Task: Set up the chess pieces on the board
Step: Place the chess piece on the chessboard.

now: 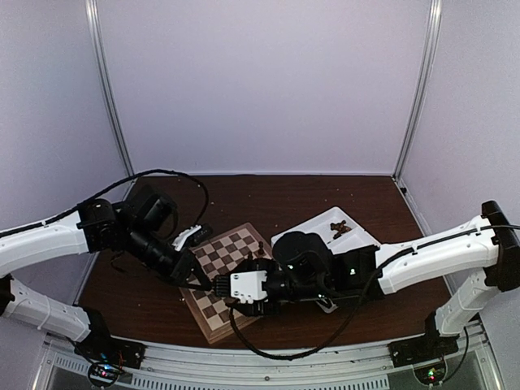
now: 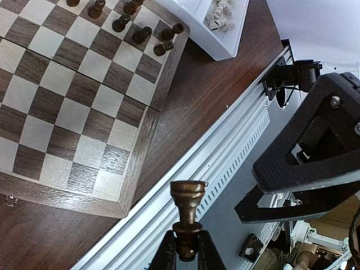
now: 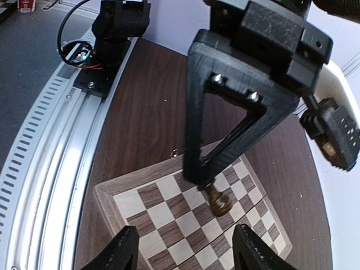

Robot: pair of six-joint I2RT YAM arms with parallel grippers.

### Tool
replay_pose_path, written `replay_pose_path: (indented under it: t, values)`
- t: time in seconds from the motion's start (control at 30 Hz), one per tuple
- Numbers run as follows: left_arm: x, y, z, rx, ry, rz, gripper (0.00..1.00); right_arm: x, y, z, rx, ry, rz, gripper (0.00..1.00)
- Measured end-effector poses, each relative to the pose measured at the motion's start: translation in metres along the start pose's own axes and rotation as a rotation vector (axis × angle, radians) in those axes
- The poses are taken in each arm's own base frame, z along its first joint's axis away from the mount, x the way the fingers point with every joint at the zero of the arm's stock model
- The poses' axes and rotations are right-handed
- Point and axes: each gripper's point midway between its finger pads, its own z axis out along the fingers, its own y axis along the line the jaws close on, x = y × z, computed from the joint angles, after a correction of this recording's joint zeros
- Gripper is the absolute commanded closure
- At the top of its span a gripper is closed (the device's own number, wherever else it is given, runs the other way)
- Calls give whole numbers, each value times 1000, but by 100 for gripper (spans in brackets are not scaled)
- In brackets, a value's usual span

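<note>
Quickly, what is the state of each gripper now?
Left gripper: closed on a dark chess piece.
Right gripper: open, holding nothing.

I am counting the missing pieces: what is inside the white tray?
A small heap of pale chess pieces lies in one compartment of the white tray. From above, the right arm hides its near part.

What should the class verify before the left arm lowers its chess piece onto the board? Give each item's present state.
1. Left end effector shut on the dark piece: ok.
2. Board squares nearest that piece free: ok.
3. Piece centred over one square: cannot tell.
4. Right end effector open and empty: ok.
5. Right end effector clear of the left one: not ok, it sits close beside it.
</note>
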Motion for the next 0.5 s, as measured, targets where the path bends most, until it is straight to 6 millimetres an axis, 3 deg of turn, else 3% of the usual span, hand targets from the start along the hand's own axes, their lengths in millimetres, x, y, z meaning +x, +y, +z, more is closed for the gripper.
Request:
replay_pose_path:
  t: [0.13,0.2,0.5]
  values:
    - [5,3,3,-3,33,-18,94,-2,-10,10,42,13,-59,43]
    - [7,3,4,0,41,-22,94,0,-12,13,56,30,-82,51]
    - [10,3,8,6,70,-28,93,4,-14,31,41,110,-173,64]
